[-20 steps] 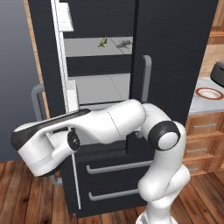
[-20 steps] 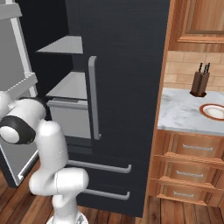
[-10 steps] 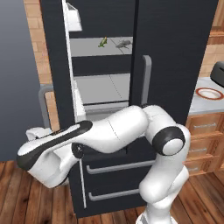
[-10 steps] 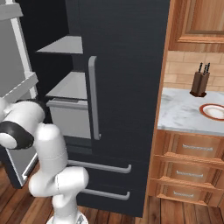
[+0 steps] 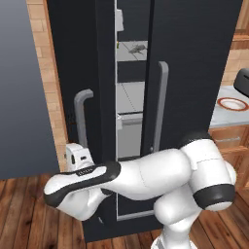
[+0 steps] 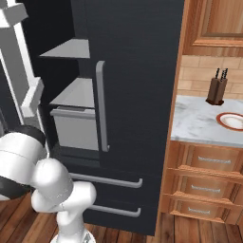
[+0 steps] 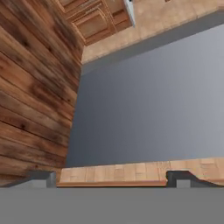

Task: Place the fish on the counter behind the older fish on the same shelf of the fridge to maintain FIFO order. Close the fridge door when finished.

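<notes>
Through the gap left by the fridge's (image 5: 194, 58) left door (image 5: 80, 73) I see the pale shelf (image 5: 127, 56). The grey older fish (image 5: 137, 47) lies on it. The greenish-yellow fish (image 5: 118, 44) lies just left of it, half hidden by the door edge. My arm reaches low to the left across the fridge front, its hand beside that door's grey handle (image 5: 82, 116). In the hand view my gripper (image 7: 113, 178) is open, its fingertips (image 7: 41, 177) wide apart with nothing between them, facing wood floor and a grey wall. The marble counter (image 6: 199, 123) is on the right.
A plate (image 6: 232, 121) and a knife block (image 6: 217, 90) stand on the counter over brown drawers (image 6: 209, 163). The right fridge door (image 6: 137, 71) is shut, with two bottom drawers (image 6: 114, 182) below. A grey wall panel (image 5: 22, 87) stands left of the fridge.
The left fridge door has swung from well open to about half open, leaving a wide gap. My arm has swept lower and to the right along with it.
</notes>
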Available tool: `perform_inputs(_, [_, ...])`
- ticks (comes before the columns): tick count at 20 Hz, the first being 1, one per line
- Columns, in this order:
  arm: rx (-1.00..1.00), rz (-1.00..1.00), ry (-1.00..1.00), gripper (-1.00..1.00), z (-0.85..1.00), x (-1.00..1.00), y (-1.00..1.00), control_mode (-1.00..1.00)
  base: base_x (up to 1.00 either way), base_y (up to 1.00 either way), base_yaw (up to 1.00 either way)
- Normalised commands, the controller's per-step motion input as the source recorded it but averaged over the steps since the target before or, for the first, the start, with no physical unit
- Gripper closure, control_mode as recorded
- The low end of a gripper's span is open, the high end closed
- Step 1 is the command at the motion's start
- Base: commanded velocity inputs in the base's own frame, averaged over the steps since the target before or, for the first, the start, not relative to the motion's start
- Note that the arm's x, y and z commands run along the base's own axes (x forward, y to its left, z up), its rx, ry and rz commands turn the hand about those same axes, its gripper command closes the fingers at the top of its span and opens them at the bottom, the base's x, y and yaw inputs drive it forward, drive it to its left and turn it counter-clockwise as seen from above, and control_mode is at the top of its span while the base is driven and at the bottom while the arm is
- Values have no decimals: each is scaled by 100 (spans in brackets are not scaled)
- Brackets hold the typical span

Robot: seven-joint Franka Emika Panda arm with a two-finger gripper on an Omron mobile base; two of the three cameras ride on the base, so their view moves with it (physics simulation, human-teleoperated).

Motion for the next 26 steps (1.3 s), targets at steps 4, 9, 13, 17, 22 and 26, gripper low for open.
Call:
perform_inputs(4, [0,-55,-5,-100,0,-1,-52,-100,0,0,0])
perform_inputs(9, [0,-53,-2,-100,5,0,-44,-100,0,0,0])
perform_inputs(13, [0,-49,0,-100,7,1,-40,-100,0,0,0])
perform_inputs(17, [0,-40,0,-100,10,15,-24,-100,0,0,0])
perform_inputs(22, [0,-26,0,-100,16,39,-3,-100,0,0,0])
perform_inputs(26, [0,-20,0,-100,9,56,0,-100,0,0,0])
